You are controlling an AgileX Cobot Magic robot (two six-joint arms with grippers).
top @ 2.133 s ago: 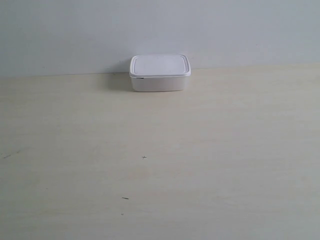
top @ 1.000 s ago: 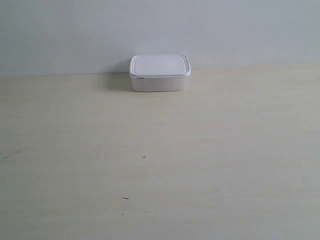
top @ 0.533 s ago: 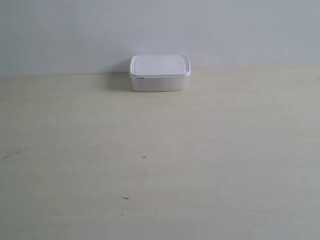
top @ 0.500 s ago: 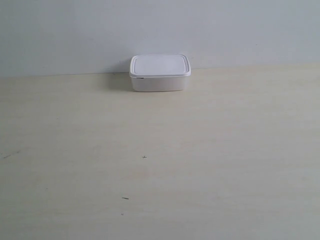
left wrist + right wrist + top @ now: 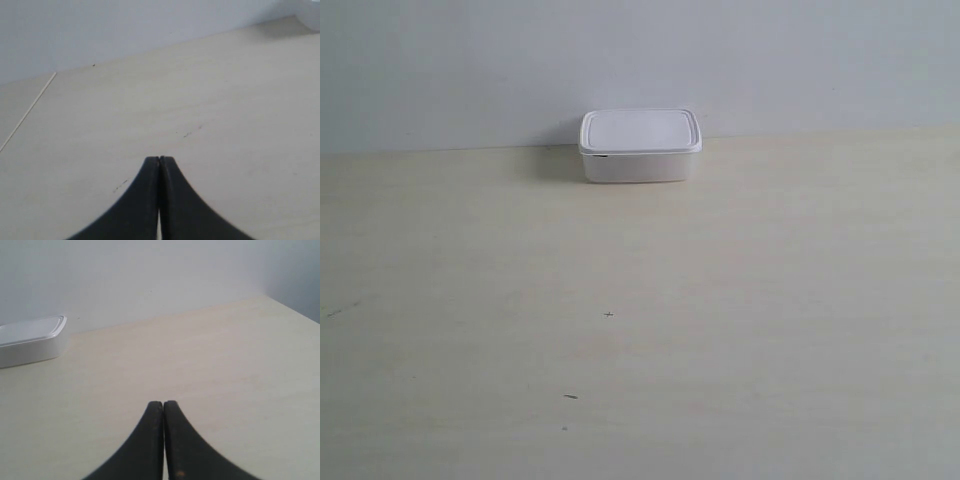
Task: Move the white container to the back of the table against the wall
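Observation:
The white container stands with its lid on at the far edge of the pale beige table, touching or nearly touching the plain grey-white wall. No arm shows in the exterior view. In the right wrist view the white container lies far off to one side, well apart from my right gripper, whose black fingers are pressed together on nothing. My left gripper is shut too, empty, over bare table; a corner of the container peeks in at that view's edge.
A few tiny dark specks mark the table's middle and front. A thin seam line runs across the table in the left wrist view. The wall turns a corner near the table's end in the right wrist view.

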